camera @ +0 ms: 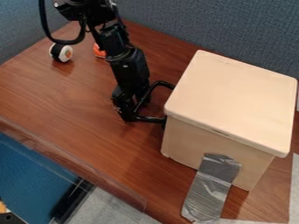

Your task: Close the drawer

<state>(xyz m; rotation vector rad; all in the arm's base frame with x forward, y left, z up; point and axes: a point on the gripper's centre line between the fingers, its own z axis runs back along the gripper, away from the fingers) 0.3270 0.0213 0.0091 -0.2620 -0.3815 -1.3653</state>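
My gripper (130, 107) hangs low over the table, just left of the pale wooden box (234, 103). Beside it, a black curved handle (151, 119) stands out from the box's left side, and the gripper overlaps the handle's outer part. Whether they touch, I cannot tell. The side of the box that bears the handle is turned away, so the drawer's front is hidden. No drawer panel shows beyond the left edge of the box's top.
Grey tape (211, 188) runs from the box's near side down to the table (76, 100). At the back left lie a black-and-white round object (61, 52) and an orange object (99, 51). Blue-grey partitions (204, 24) stand behind the table.
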